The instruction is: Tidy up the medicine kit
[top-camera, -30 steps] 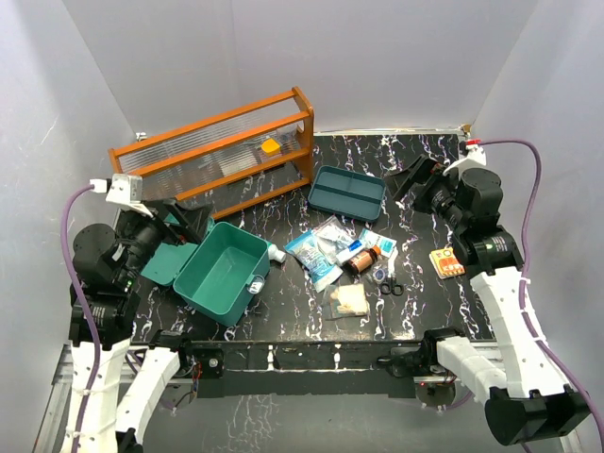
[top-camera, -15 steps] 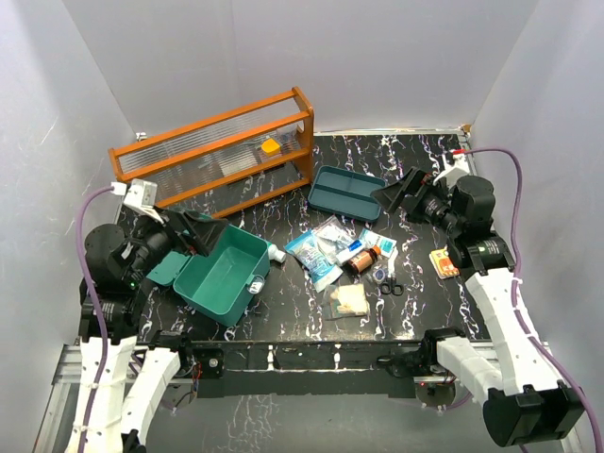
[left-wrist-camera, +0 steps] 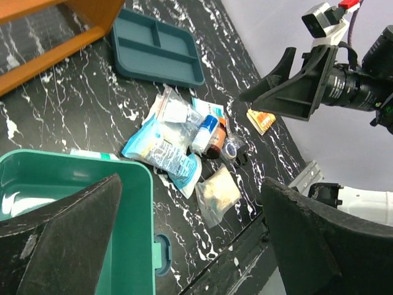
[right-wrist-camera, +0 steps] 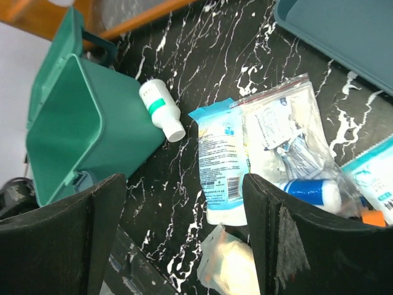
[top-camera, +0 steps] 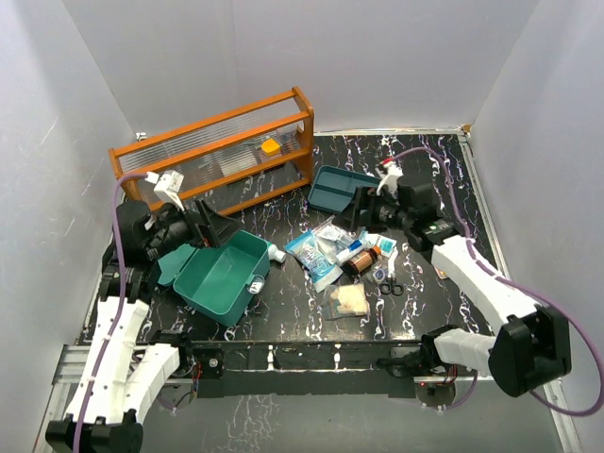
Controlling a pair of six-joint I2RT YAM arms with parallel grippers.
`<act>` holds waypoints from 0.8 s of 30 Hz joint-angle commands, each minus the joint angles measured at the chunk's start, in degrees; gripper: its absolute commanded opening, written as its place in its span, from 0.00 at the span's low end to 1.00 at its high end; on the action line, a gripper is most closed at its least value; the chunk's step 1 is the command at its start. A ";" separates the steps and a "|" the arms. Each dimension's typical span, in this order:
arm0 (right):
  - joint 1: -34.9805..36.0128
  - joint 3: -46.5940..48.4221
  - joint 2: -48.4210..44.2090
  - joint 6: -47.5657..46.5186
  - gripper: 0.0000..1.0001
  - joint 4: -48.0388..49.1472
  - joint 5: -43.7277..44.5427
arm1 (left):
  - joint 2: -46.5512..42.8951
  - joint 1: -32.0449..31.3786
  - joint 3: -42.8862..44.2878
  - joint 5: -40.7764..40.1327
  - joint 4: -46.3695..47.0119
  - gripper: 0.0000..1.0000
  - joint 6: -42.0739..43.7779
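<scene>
The medicine kit (top-camera: 222,276) sits open and seemingly empty at the near left, its tray (top-camera: 344,189) apart at the far centre. A blue packet (top-camera: 311,257), white bottle (top-camera: 276,252) and scissors (top-camera: 391,283) lie loose between. The left gripper (top-camera: 212,226) and right gripper (top-camera: 363,208) hover spread wide, holding nothing; packing looks unstarted.

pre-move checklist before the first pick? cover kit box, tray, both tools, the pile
1. Medicine kit box lid open, nothing seen inside: ok.
2. Tray insert out of the box, lying near the rack: ok.
3. Left tool open, holding nothing, well above the box: ok.
4. Right tool open, holding nothing, over the blue packet: ok.
5. Items apart enough for a single pick: not ok, blue packet and clear bag lie bunched together.
6. White bottle clear of the box wall: not ok, it lies against it.
</scene>
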 commanded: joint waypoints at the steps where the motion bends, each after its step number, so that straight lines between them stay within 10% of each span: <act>1: 6.35 0.11 4.26 -0.84 0.70 8.49 6.23 | 1.72 0.38 -0.04 0.38 2.13 0.94 -0.99; 24: 25.54 9.47 35.23 -2.99 0.54 24.27 16.48 | -0.88 0.38 -2.63 -4.67 4.56 0.98 -4.12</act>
